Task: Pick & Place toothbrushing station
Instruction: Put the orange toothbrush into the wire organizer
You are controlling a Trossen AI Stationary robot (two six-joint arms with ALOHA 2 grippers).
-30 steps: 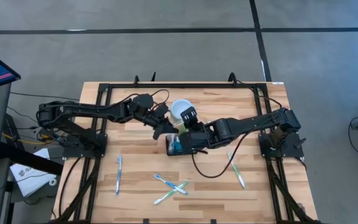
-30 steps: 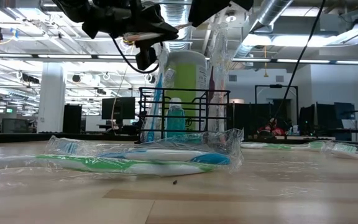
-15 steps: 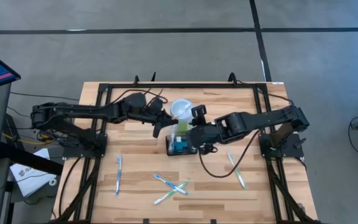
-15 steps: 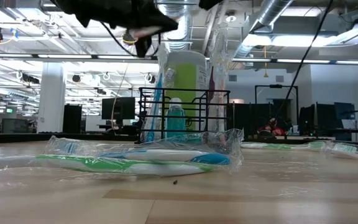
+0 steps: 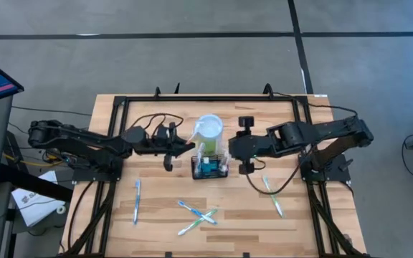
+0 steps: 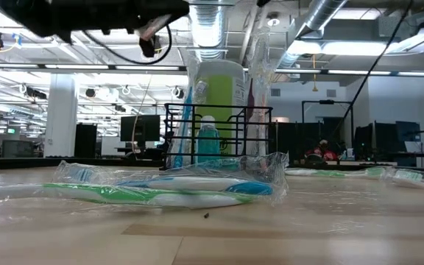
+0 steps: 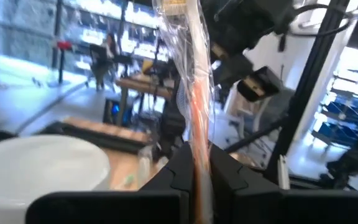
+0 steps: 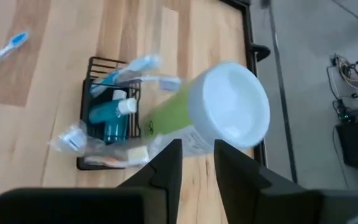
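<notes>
The caddy (image 5: 210,168) is sitting mid-table, the green cup (image 5: 209,130) standing just behind it. The left gripper (image 5: 171,147) is hanging just left of the caddy, the right gripper (image 5: 244,145) just right; both are open and empty. A sound lift calls for pinching opposite rims level, avoiding tipping the cup.

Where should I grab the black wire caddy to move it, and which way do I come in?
Grip the caddy by its open top wire rim at the short end facing the right gripper, coming down from above. The thin rim suits a pinch. The green cup stands behind the caddy and wrapped toothbrushes stand up out of it, so the middle looks crowded. The left gripper waits at the other end.
</notes>
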